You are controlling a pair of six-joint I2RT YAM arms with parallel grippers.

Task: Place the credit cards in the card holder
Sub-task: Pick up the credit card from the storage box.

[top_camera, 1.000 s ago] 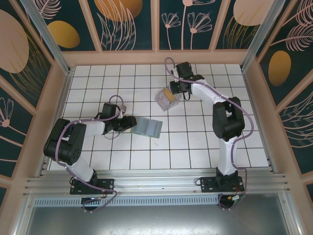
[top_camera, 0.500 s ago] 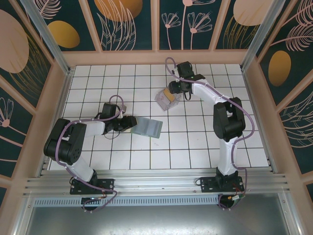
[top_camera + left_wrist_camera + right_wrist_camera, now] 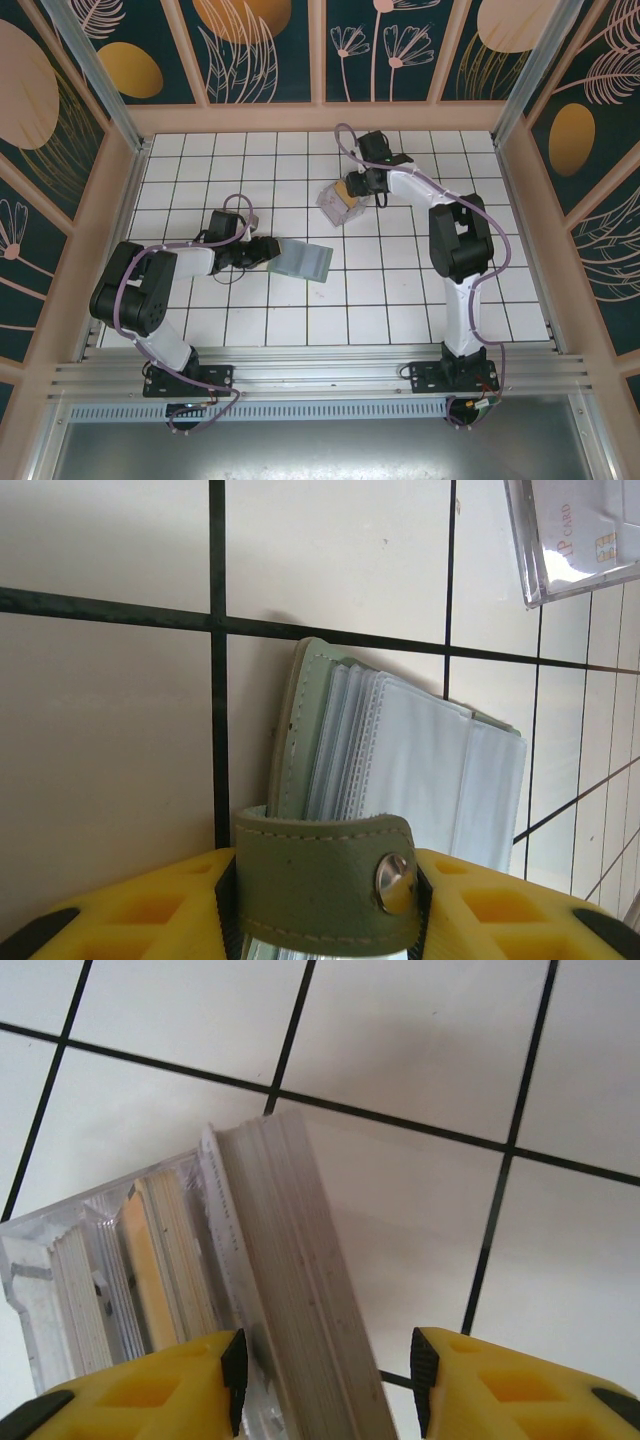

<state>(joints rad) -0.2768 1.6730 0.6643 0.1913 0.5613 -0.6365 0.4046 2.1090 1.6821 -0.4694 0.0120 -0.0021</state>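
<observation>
While the wallet lies open on the tiled bench in front of the left arm, we judge the step in hand to be picking cards from the stack; we cannot tell whether any of its clear sleeves is filled. The left fingers are clamped on the wallet's green snap strap, holding it down with the sleeves fanned away from them. The cards, pale with one yellow-orange among them, sit in what looks to us like a clear case farther back, well apart from the wallet. The right fingers stand apart, straddling the thick pale part of the stack and gripping nothing. Next, we think, they must close on a card or a thin few, lift them free and carry them to a sleeve mouth. The left arm lies low and folded, reaching rightward. The right arm stretches far back, its wrist turned left over the stack.
</observation>
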